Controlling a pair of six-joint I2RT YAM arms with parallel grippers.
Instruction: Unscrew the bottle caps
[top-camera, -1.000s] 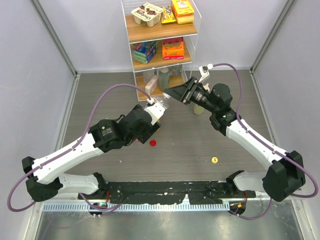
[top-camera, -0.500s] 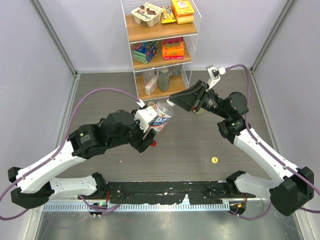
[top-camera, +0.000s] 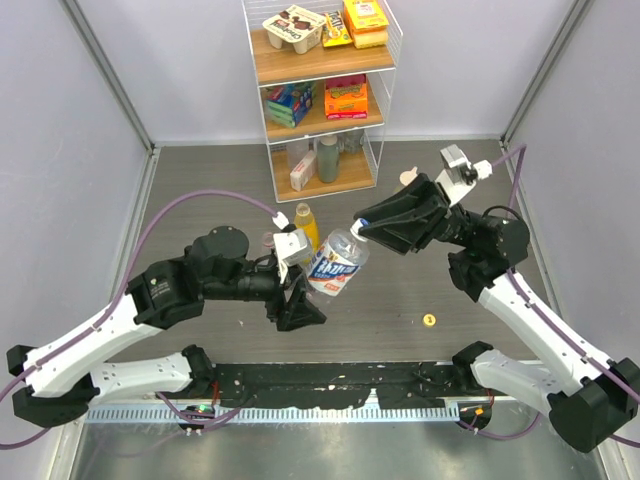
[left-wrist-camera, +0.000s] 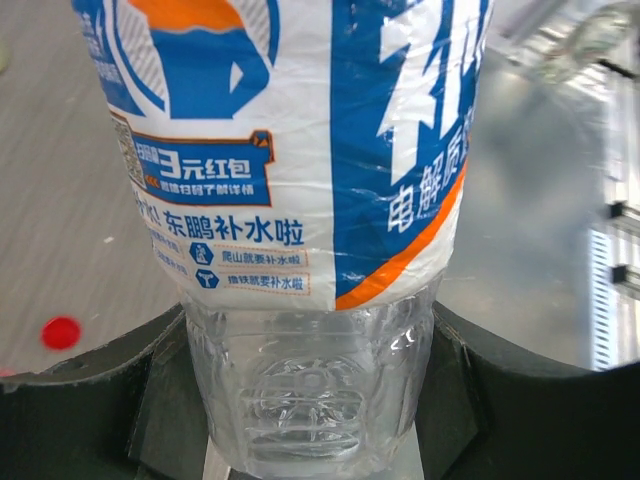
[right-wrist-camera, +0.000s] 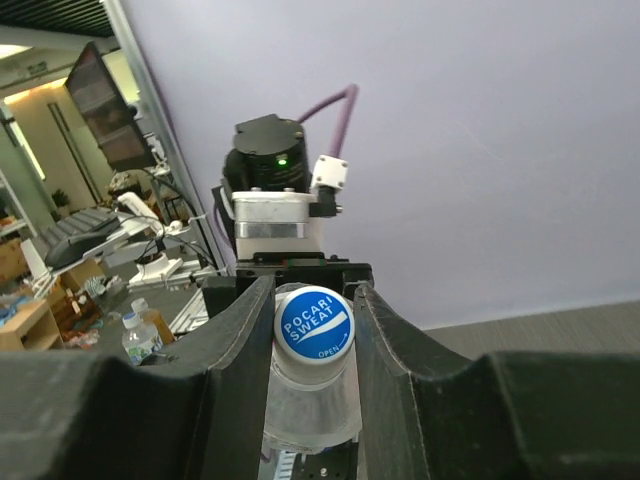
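Bottle aloft between the arms: base clamped in left gripper, long axis tilting up toward right gripper — jaws pinched tight round the cap, nose-on.

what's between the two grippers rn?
The blue-and-white labelled bottle bridges them: the left gripper fingers clamp its base, the right gripper fingers pinch its blue cap. Clearest in the top view.

both arms bent inward, left pincer part-closed in a grip, right pincer part-closed on the cap
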